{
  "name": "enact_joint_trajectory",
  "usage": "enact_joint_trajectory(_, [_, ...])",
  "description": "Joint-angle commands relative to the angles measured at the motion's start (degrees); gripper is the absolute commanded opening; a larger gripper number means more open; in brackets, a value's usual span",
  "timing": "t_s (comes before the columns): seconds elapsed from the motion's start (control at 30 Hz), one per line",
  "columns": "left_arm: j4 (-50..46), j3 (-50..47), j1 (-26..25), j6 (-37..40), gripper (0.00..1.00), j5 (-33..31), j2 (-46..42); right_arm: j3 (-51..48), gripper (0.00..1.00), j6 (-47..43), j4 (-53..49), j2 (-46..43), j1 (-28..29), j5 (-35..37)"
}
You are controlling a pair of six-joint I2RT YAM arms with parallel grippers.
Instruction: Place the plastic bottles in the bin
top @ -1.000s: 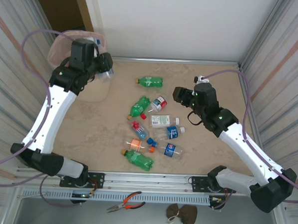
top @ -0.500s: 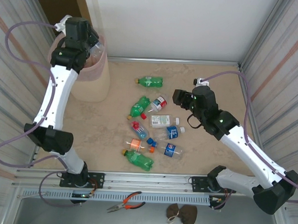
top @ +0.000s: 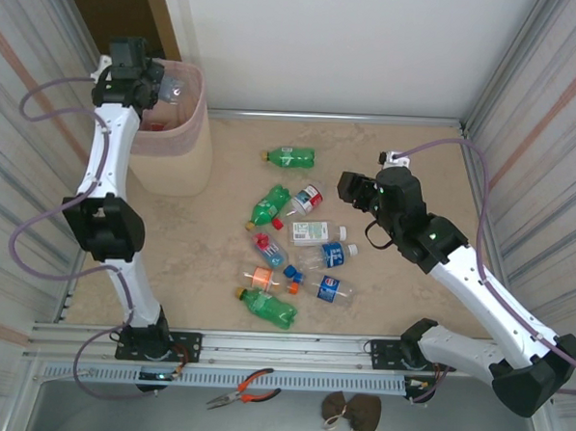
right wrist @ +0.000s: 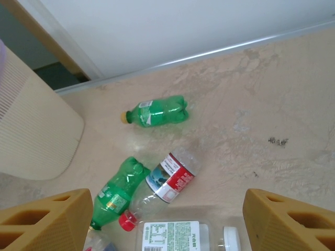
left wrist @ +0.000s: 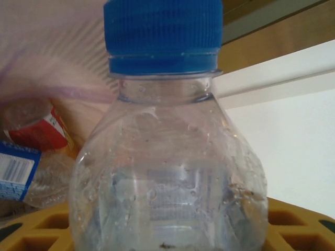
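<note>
My left gripper (top: 152, 81) is raised over the bin (top: 175, 156), a beige basket with a pink liner at the far left. It is shut on a clear bottle with a blue cap (left wrist: 167, 172), held between the yellow fingers (left wrist: 36, 232) above the bin's mouth (top: 175, 90). Bottles with red and blue labels (left wrist: 36, 128) lie inside the bin below. My right gripper (right wrist: 167, 225) hangs open over the heap of plastic bottles (top: 301, 240) in mid-table. A red-labelled clear bottle (right wrist: 170, 178) and a green one (right wrist: 118, 193) lie under it, and another green bottle (right wrist: 157, 112) lies farther back.
Corrugated walls close in both sides and a white wall stands at the back. Orange-handled pliers (top: 245, 389) and a brown bundle (top: 347, 410) lie below the front rail. Bare tabletop (top: 416, 164) stretches to the right of the heap.
The left arm has dipped and swung back from beside the bin to over its mouth, carrying the clear bottle. The right arm has hardly moved.
</note>
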Motion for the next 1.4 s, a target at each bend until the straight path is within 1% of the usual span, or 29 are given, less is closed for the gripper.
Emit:
enact_joint_trajectory(0.0, [-1.8,1.9,0.4,-5.7,0.57,2.4,1.5,-0.4,0.75,0.8,-1.0,-0.4,0.3,1.8])
enact_joint_trajectory(0.13, [-2.0,0.8,1.1,-8.3,0.58,4.1,3.5,-0.5,0.75,0.9,-1.5,-0.7,0.3,2.3])
enact_joint_trajectory(0.23, [-2.5,0.6,1.5,-9.5,0.62,4.7,4.6,-0.6,0.75,1.0,-2.0,-1.0,0.3,2.6])
enact_joint_trajectory(0.37, [-2.3,0.3,1.5,-9.6,0.72,4.8,4.4,-0.5,0.75,1.2,-2.3,-1.4,0.3,2.8])
enact_joint_trajectory(0.47, [-2.9,0.2,1.5,-9.5,0.78,4.6,3.3,-0.3,0.75,1.2,-2.4,-1.5,0.3,2.9])
enact_joint_trajectory(0.6, [-3.4,0.1,1.5,-8.8,0.78,4.3,1.3,0.0,0.75,1.2,-2.5,-1.5,0.4,2.9])
enact_joint_trajectory(0.73, [-2.1,-1.0,1.5,-6.1,0.77,4.8,-1.8,0.1,0.75,1.2,-2.6,-1.6,0.5,2.7])
enact_joint_trajectory(0.8, [-1.1,-1.5,1.5,-4.0,0.76,5.7,-3.3,0.1,0.75,1.4,-2.8,-1.6,0.6,2.7])
enact_joint_trajectory(0.9, [1.1,-2.4,1.4,1.1,0.75,8.2,-5.4,0.1,0.75,1.8,-3.1,-1.4,0.6,2.6])
enact_joint_trajectory(0.97, [2.3,-2.8,1.2,5.9,0.74,10.8,-6.7,0.1,0.75,1.9,-3.0,-1.0,0.6,2.4])
enact_joint_trajectory(1.1, [4.0,-4.8,0.0,14.6,0.74,13.9,-9.8,0.5,0.75,1.9,-3.9,-0.1,0.6,1.8])
enact_joint_trajectory(1.17, [5.8,-6.8,-0.6,19.4,0.74,16.8,-11.8,0.9,0.75,2.0,-5.1,0.5,0.6,1.7])
enact_joint_trajectory(1.23, [6.0,-8.1,-1.7,23.6,0.73,18.6,-13.6,1.0,0.75,2.0,-6.0,1.0,0.5,1.6])
enact_joint_trajectory(1.3, [5.3,-8.9,-3.2,29.3,0.73,20.5,-15.2,0.8,0.75,2.1,-6.5,1.2,0.5,1.5])
enact_joint_trajectory(1.37, [4.4,-10.0,-5.7,35.9,0.73,20.9,-17.1,0.5,0.76,2.4,-6.6,1.2,0.4,1.4])
